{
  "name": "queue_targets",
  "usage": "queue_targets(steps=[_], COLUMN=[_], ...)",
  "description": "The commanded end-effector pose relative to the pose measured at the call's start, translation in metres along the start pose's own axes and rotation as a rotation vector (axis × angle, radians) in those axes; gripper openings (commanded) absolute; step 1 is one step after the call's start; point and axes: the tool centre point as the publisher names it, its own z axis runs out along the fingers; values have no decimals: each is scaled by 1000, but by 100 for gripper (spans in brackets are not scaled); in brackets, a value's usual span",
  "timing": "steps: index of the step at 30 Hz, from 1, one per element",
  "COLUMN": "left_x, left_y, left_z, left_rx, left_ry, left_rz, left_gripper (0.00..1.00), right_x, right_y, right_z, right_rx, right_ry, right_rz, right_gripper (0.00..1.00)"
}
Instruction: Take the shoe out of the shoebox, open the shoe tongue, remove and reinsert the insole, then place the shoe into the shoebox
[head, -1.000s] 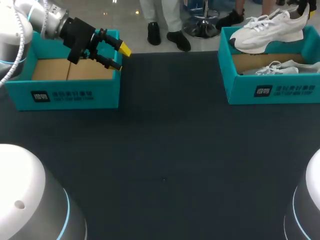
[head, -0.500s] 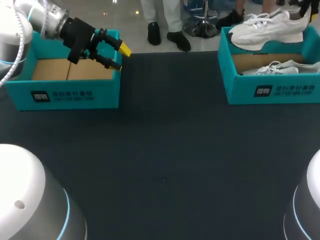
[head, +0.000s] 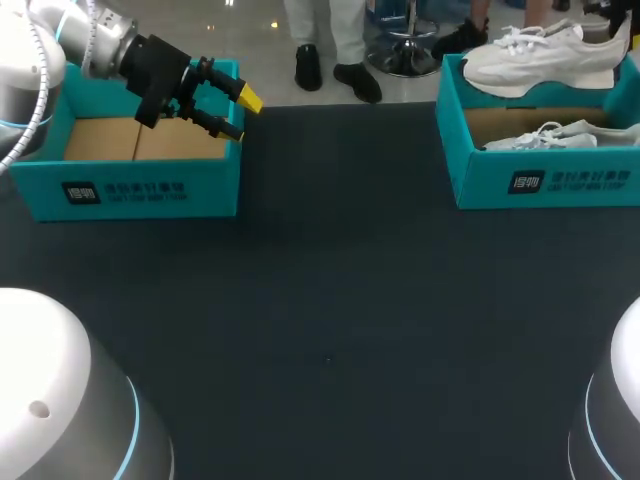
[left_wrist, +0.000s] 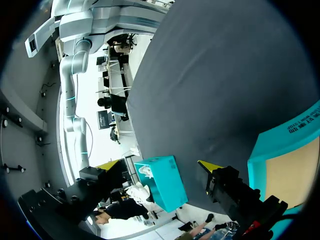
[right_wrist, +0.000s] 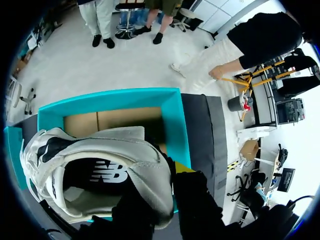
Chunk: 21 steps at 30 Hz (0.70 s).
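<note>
My right gripper (right_wrist: 166, 192) holds the white shoe (head: 545, 55) by its heel, with the heel wall between the two fingers. The shoe hangs above the right shoebox (head: 470, 160), where a second shoe (head: 560, 135) lies inside. My left gripper (head: 240, 115) is wide open above the right side of the left shoebox (head: 130, 190) on the dark surface (head: 330, 300).

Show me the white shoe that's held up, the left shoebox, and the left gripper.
raised white shoe (head: 540, 58): head view, on its side panel.
left shoebox (head: 140, 190): head view, on its front wall.
left gripper (head: 240, 115): head view, midway between its open fingertips.
</note>
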Motion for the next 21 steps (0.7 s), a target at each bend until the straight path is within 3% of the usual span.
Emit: queue_targets(steps=[1, 21], left_x=[0, 0], left_y=[0, 0], left_z=[0, 0], left_rx=[1, 1], left_ry=[3, 3], left_rz=[1, 1], left_gripper=[100, 100], right_x=[-2, -3], right_y=[4, 9], right_z=[1, 49], right_rx=[2, 8], right_ry=[3, -41], right_rz=[14, 74], right_gripper=[0, 0])
